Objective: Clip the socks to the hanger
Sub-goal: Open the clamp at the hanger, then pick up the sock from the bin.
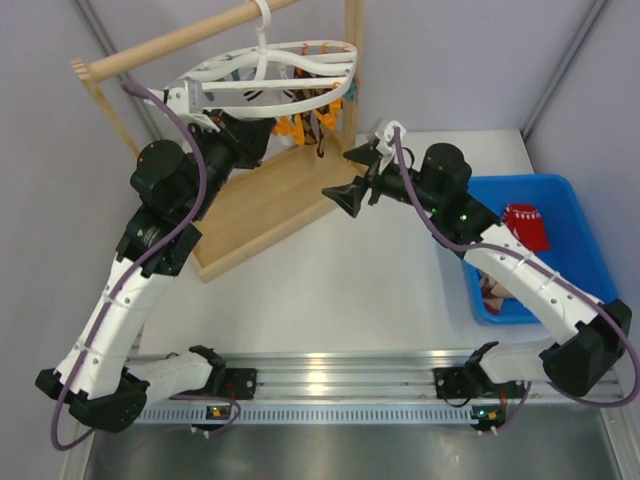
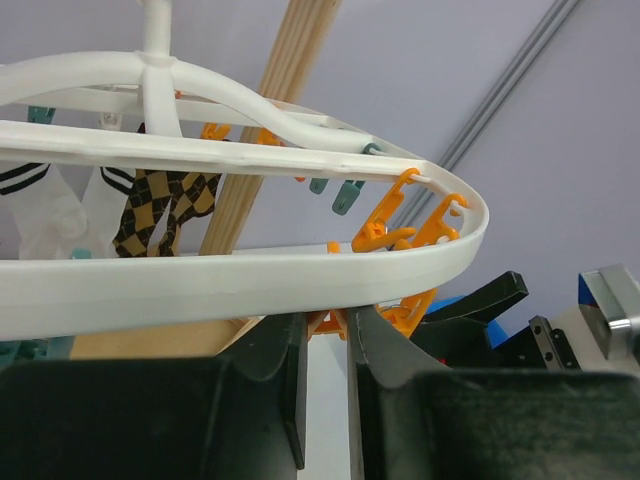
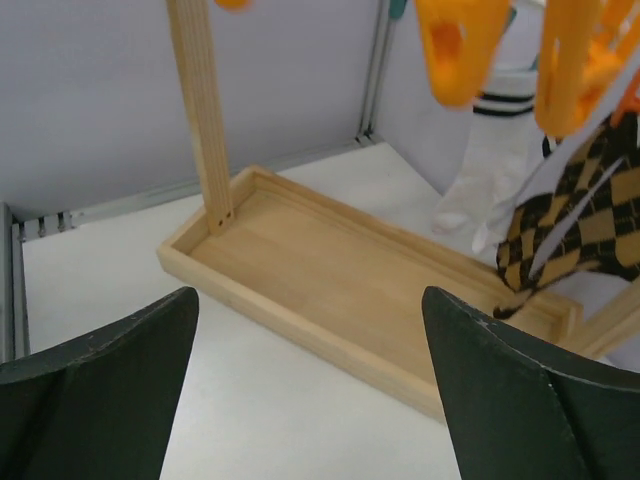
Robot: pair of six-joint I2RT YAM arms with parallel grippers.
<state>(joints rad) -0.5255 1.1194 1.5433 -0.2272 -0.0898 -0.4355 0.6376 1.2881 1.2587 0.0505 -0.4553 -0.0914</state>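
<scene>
The white oval hanger (image 1: 270, 70) hangs by its hook from the wooden rod, with orange clips (image 2: 400, 225) and teal clips dangling from its rim (image 2: 250, 280). A black-and-yellow argyle sock (image 2: 160, 210) and white socks with black bands (image 2: 50, 215) are pinned to it. My left gripper (image 2: 328, 325) sits just under the near rim, its jaws drawn close on an orange clip (image 2: 330, 320). My right gripper (image 1: 345, 175) stands wide open beside the hanger with nothing in it (image 3: 310, 300). A red sock (image 1: 527, 225) lies in the blue bin.
The wooden rack's tray (image 3: 330, 270) and upright post (image 3: 205, 110) stand under the hanger. The blue bin (image 1: 585, 215) sits at the right edge of the white table, with another striped sock (image 1: 492, 290) partly hidden by my right arm.
</scene>
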